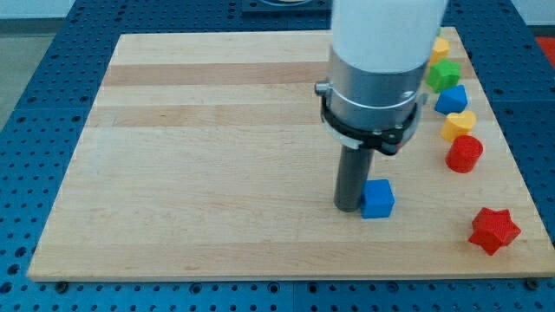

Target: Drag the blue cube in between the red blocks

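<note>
Wood fills most of what you see: a pale wooden board point(217, 156) lying on a blue perforated table point(35, 104). Your arm point(381, 61) comes down from the far side, a white and silver cylinder ending in a straight dark rod. My tip point(349, 206) rests on the board toward the near right, touching the left face of the blue cube point(377, 199). There is no hand to open or close here; the rod simply presses against the cube and grips nothing. To the right of the cube sit 2 red blocks, well apart from it: a round red block point(464, 154) farther away, and a red star-shaped block point(494, 230) nearer, close to the board's right edge. The cube lies left of the gap between them. Beyond the round red block, a column runs toward the far right corner: a yellow heart-shaped block point(459, 126), a blue block point(451, 99), a green block point(444, 74), and a yellow block point(440, 47) partly hidden behind the arm.
</note>
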